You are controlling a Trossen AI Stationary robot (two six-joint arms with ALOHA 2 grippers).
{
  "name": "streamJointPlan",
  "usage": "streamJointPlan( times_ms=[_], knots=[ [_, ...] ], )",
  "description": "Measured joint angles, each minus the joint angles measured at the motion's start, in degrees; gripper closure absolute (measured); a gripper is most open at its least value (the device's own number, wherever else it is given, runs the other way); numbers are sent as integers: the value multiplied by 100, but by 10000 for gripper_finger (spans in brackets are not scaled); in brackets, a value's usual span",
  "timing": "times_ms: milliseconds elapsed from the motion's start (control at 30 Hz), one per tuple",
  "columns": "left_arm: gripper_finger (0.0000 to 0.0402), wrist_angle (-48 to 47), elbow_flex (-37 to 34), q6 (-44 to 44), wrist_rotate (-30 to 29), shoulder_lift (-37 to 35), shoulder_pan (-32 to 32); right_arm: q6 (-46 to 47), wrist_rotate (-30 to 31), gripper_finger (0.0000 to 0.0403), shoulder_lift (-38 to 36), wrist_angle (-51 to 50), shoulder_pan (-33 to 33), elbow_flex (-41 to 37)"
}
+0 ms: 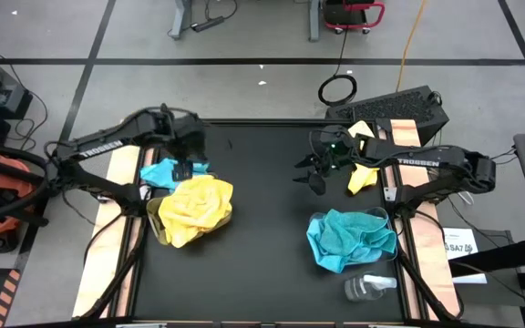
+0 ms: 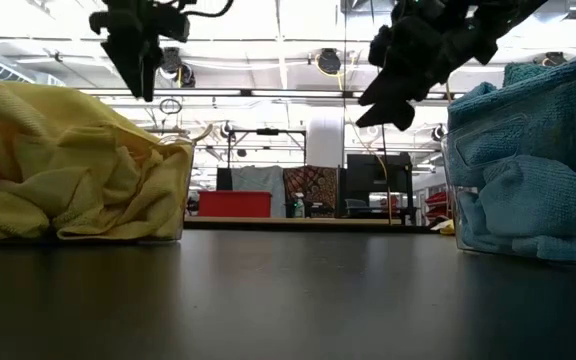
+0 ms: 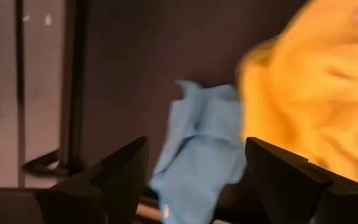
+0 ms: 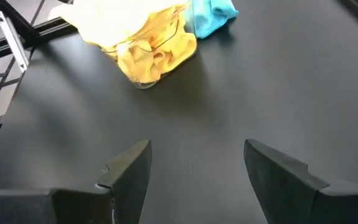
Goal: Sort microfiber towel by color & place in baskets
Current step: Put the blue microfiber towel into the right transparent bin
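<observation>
A loose turquoise towel point(image 1: 164, 172) lies on the table at the far side of the left basket point(image 1: 159, 219), which is heaped with yellow towels point(image 1: 197, 208). My left gripper point(image 1: 186, 157) hovers open above this turquoise towel point(image 3: 197, 162), which shows between its fingers in the left wrist view. The right basket point(image 1: 383, 217) holds turquoise towels point(image 1: 349, 239). A loose yellow towel point(image 1: 363, 173) lies at the table's right edge, partly under the right arm. My right gripper point(image 1: 311, 170) is open over bare table point(image 4: 197, 143), raised clear point(image 2: 398, 80).
A small clear plastic bottle point(image 1: 368, 288) lies near the table's near right corner. A dark case point(image 1: 399, 109) sits beyond the far right corner. Bare black tabletop point(image 1: 267, 219) stretches between the two baskets.
</observation>
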Motion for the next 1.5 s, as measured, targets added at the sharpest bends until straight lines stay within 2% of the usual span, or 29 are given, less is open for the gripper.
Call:
streamJointPlan(
  times_ms=[133, 300, 567, 800, 1000, 1200, 1367, 1500],
  knots=[
    [126, -73, -115, 423, -43, 11, 742, 41, -2, 154, 128, 158, 2, 0],
    [126, -51, -803, 979, 81, 163, 1511, 226, -13, 154, 112, 166, 4, 0],
    [126, 332, -2034, 1235, 244, 643, 2093, 348, -15, 154, -88, 183, 128, 0],
    [126, 1040, -2718, 1217, 308, 1192, 2185, 398, -2, 154, -100, 277, 271, -2],
    [126, 1921, -2805, 1053, 671, 1624, 2181, 410, 2, 154, -100, 315, 273, -2],
    [126, 1878, -2777, 1137, 1228, 2348, 2187, 524, -35, 154, -100, 361, 273, -2],
    [128, 2100, -2779, 997, 983, 2699, 2161, 631, -456, 154, -100, 304, 276, -2],
    [156, 2155, -2763, 1041, 890, 2721, 2164, 632, -493, 154, -110, 152, 280, -2]
  ],
)
